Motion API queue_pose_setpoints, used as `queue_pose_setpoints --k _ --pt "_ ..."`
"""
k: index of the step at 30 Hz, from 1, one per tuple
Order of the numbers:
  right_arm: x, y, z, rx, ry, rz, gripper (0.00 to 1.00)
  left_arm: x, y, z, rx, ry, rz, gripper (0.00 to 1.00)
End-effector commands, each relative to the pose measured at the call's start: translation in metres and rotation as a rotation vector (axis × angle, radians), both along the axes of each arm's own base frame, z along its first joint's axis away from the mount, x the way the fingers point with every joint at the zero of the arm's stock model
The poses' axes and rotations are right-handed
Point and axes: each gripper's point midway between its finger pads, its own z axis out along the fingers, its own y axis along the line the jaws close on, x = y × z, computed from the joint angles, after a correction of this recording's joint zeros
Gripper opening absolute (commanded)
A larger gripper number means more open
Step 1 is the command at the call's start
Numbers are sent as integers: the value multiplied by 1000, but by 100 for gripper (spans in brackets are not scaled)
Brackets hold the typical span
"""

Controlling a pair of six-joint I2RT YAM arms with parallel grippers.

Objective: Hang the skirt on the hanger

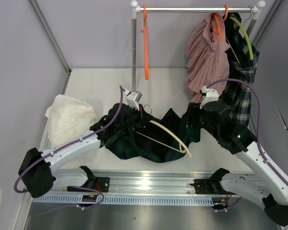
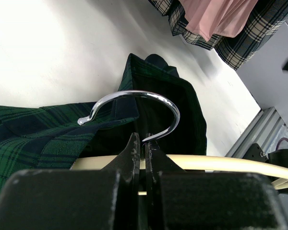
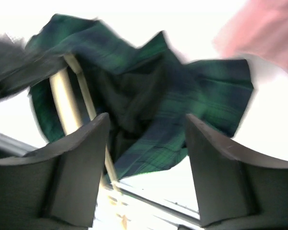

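Dressing hanger: left gripper pinches its neck; right gripper gapes empty above skirt; likely next, grasp fabric.

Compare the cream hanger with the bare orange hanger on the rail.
The cream hanger is pale with a chrome hook; the orange hanger is orange throughout. The cream hanger is held up with one end inside the green skirt; the orange hanger hangs from the rail. The left gripper is shut on the cream hanger's hook; no gripper holds the orange hanger. Both are clothes hangers.
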Motion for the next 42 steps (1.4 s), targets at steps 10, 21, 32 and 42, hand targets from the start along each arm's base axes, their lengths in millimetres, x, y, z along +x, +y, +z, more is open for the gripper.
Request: queue_pose_setpoints --k 10,21,32,42 --pt "31 14 -65 -29 315 24 63 7 -3 17 -31 -53 10 0" --pt "18 6 -119 -153 418 -21 57 12 1 23 -2 -83 26 0" --pt "10 -13 -131 -184 431 -75 26 22 12 25 14 -97 54 0" --pt "-7 -26 -125 -151 430 -105 6 46 35 24 25 -101 173 0"
